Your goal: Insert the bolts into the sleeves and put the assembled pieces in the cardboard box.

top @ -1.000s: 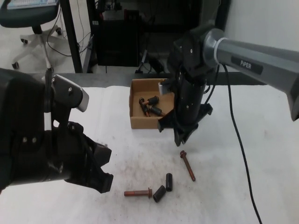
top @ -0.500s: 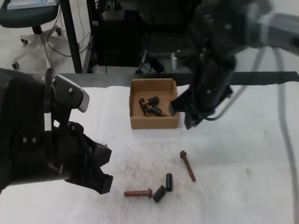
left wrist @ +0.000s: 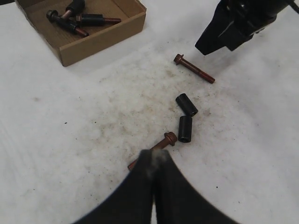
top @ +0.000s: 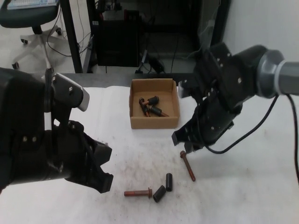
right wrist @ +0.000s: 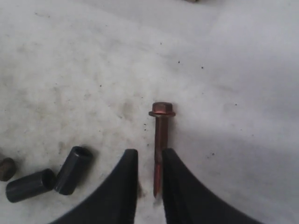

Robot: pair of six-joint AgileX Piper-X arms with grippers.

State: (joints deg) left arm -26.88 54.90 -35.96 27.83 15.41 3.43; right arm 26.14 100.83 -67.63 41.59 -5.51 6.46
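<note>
Seemingly halfway: assembled pieces (top: pixel 152 108) lay in the cardboard box (top: pixel 154 123), upper centre; two bolts (top: pixel 188 166) and sleeves (top: pixel 168 181) lay loose on the desk (top: pixel 243 186). Slightly parted, the right end effector (right wrist: pixel 149 154) straddled one bolt; the left end effector (left wrist: pixel 153 156) was closed.

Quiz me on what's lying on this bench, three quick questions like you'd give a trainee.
1. How many loose black sleeves lie on the bench?
2. True or false: the cardboard box already holds assembled pieces.
3. In the right wrist view, what lies between the open fingers of the right gripper?
A. a sleeve
B. a reddish bolt
C. the box

Key: 1. Two. 2. True. 3. B.
</note>
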